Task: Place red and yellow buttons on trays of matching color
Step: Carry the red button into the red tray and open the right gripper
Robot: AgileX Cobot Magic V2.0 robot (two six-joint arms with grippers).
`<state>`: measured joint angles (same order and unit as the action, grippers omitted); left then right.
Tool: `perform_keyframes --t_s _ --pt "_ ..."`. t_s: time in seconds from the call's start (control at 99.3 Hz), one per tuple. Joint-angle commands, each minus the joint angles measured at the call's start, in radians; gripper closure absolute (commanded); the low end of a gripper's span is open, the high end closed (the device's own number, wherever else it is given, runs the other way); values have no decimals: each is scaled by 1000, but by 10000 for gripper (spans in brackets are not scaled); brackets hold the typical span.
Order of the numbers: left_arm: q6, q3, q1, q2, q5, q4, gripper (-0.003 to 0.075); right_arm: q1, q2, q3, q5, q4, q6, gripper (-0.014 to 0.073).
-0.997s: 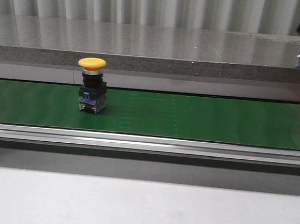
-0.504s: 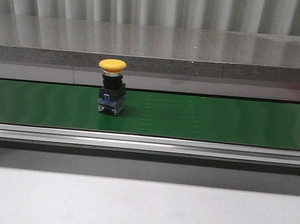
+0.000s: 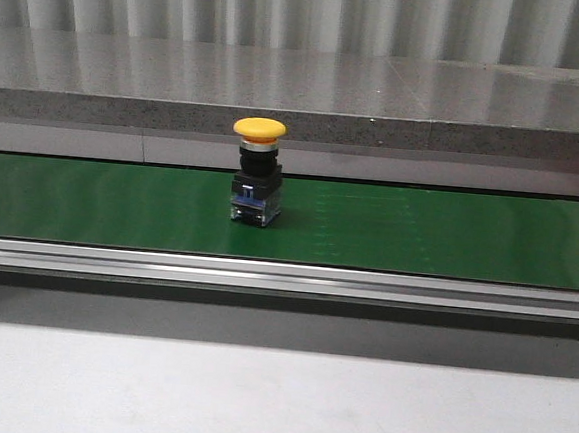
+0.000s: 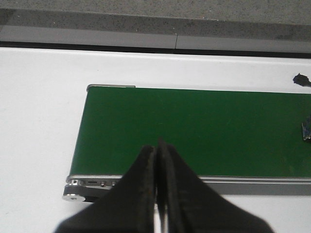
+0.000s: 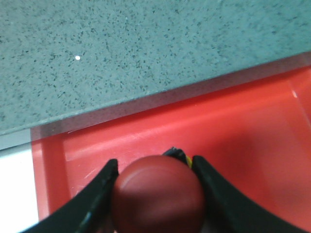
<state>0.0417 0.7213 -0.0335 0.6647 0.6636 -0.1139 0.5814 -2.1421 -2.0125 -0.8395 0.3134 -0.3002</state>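
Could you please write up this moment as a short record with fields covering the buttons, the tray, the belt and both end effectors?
yellow button: upright on the green conveyor belt, left of its centre in the front view
red button: between the right end effector's fingers, over the red tray
red tray: beside the grey speckled ledge
left end effector: shut, empty, above the belt's end
right end effector: shut on the red button
yellow tray: not in view
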Motion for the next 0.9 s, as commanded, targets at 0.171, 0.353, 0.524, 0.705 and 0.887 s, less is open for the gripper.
perform_keyframes --t_s 0.171,0.353,0.524,0.705,0.887 --pt "-2 29 -8 -3 -73 -15 739 5 -15 -54 103 31 0 654" --pt "-2 29 -8 -3 -73 -15 739 5 -52 -54 130 31 -1 654" --pt "-2 29 -8 -3 -73 -15 739 5 -85 -55 149 38 -1 654" --pt "-2 29 -8 -3 -73 -15 739 5 -109 -55 145 41 -1 654" --pt "-2 29 -8 -3 -73 -15 739 5 -116 -55 141 52 -1 581"
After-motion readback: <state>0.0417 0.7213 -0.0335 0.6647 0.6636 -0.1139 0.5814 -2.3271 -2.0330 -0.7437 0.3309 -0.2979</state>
